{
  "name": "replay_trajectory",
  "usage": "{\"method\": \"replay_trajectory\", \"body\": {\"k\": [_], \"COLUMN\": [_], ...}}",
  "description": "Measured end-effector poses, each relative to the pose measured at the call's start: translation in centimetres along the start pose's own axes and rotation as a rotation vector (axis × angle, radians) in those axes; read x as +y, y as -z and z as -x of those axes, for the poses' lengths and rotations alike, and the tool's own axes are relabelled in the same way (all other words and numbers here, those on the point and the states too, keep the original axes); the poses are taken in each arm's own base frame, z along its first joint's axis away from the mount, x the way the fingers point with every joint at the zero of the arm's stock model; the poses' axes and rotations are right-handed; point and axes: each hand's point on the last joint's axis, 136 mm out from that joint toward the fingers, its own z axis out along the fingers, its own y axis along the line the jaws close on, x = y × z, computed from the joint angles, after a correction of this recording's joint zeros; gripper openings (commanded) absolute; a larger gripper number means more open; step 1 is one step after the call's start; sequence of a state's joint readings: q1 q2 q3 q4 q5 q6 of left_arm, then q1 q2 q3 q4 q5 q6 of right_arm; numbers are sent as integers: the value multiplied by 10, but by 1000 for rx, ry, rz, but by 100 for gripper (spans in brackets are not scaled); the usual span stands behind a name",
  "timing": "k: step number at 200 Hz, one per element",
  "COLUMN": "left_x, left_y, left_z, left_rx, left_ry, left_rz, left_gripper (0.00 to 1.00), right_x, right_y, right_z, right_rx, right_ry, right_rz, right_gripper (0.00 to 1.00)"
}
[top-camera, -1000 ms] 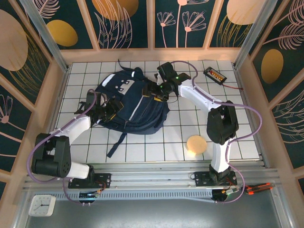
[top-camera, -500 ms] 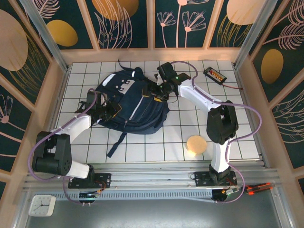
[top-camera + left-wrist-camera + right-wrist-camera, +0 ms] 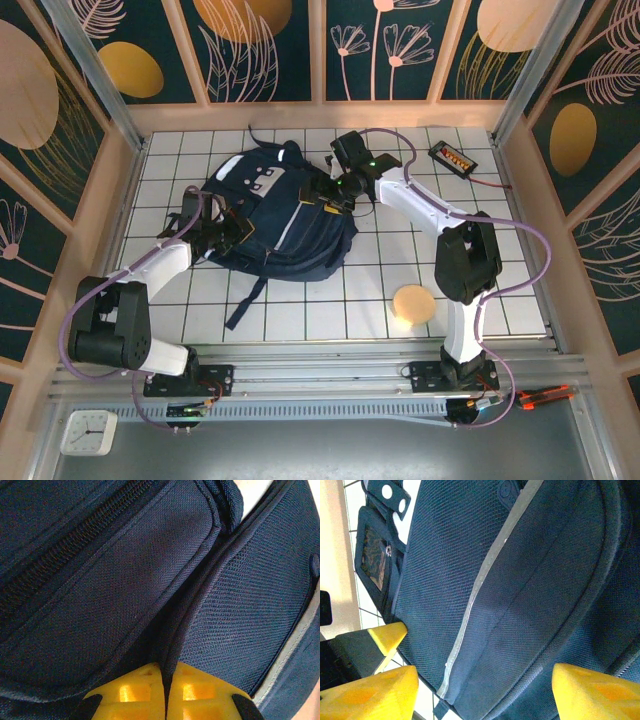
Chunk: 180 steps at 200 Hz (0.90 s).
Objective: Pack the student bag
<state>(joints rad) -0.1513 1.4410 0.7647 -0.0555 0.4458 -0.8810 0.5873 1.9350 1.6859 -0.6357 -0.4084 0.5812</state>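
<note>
— Where's the bag (image 3: 285, 225)?
— Lying flat on the counter (image 3: 500, 290), left of centre, between the two arms.
— Left jaws?
— Closed tight, pinching a fold of fabric at the bag's left edge.
— Right jaws?
— Spread wide over the bag's right side, gripping nothing.

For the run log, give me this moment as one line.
left tool: shut on student bag fold | right tool: open, over bag

Dark navy student bag (image 3: 290, 240), pale stripes, white patches; white table (image 3: 500, 290) with dark grid; tan disc (image 3: 412, 303).
</note>
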Motion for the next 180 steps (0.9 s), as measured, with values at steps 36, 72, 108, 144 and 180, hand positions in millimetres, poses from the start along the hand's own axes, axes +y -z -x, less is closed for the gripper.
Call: {"method": "replay_trajectory", "body": {"k": [36, 72, 108, 144, 180], "left_x": [3, -8, -17, -26, -33], "left_y": [-1, 6, 12, 19, 22], "left_z": [-2, 0, 3, 10, 13], "left_rx": [-8, -40, -67, -101, -120], "left_ry": [35, 117, 254, 361, 415], "left_rz": [-15, -79, -152, -207, -234], "left_gripper": [0, 0, 0, 0, 0], "right_x": [-4, -10, -3, 19, 51], "right_y": [-2, 5, 47, 97, 102], "right_z": [-1, 4, 14, 16, -11], "right_rx": [2, -42, -159, -285, -302], "right_ry": [-3, 5, 26, 61, 142], "right_rz": [-11, -60, -102, -97, -91], "right_gripper": [71, 71, 67, 64, 60]}}
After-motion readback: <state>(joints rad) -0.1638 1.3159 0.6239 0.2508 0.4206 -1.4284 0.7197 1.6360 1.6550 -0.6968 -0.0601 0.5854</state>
